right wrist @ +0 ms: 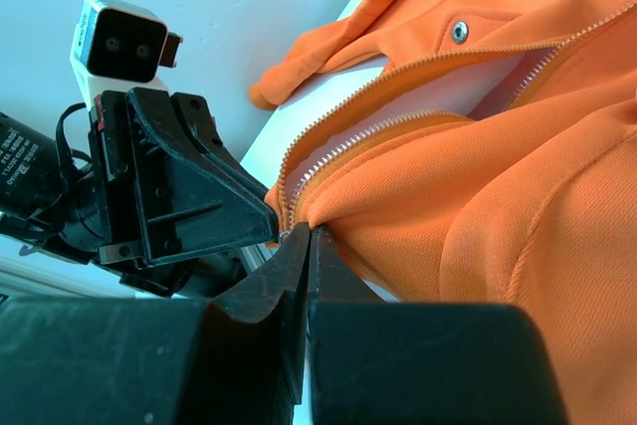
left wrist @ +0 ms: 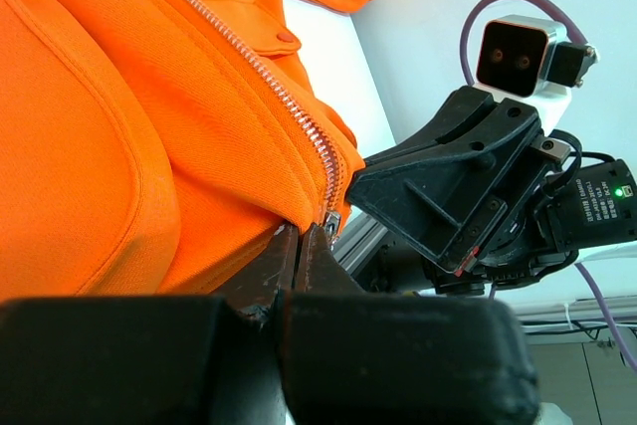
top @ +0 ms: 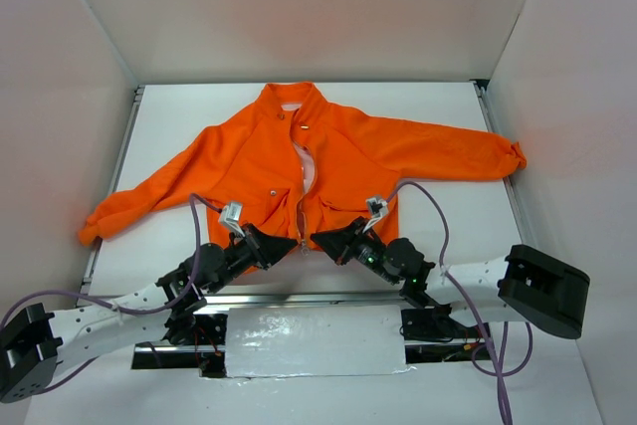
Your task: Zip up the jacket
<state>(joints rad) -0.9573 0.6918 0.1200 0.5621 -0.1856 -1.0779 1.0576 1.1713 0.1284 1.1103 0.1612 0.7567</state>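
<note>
The orange jacket (top: 328, 161) lies flat on the white table, collar far, hem toward the arms. Its pale zipper (top: 301, 208) stands open higher up, with white lining showing, and the two rows meet at the hem. My left gripper (top: 283, 247) is shut on the hem just left of the zipper's bottom. In the left wrist view (left wrist: 300, 231) the small metal slider (left wrist: 331, 219) sits right beside its tips. My right gripper (top: 320, 241) is shut on the hem just right of the zipper (right wrist: 343, 146), as the right wrist view (right wrist: 310, 233) shows. The two grippers nearly touch.
White enclosure walls (top: 70, 67) stand close on three sides. An aluminium rail (top: 299, 298) and a white taped panel (top: 314, 340) run along the near edge under the arms. Purple cables (top: 428, 201) loop over both arms. The sleeves reach the left edge (top: 100, 221) and right edge (top: 503, 158).
</note>
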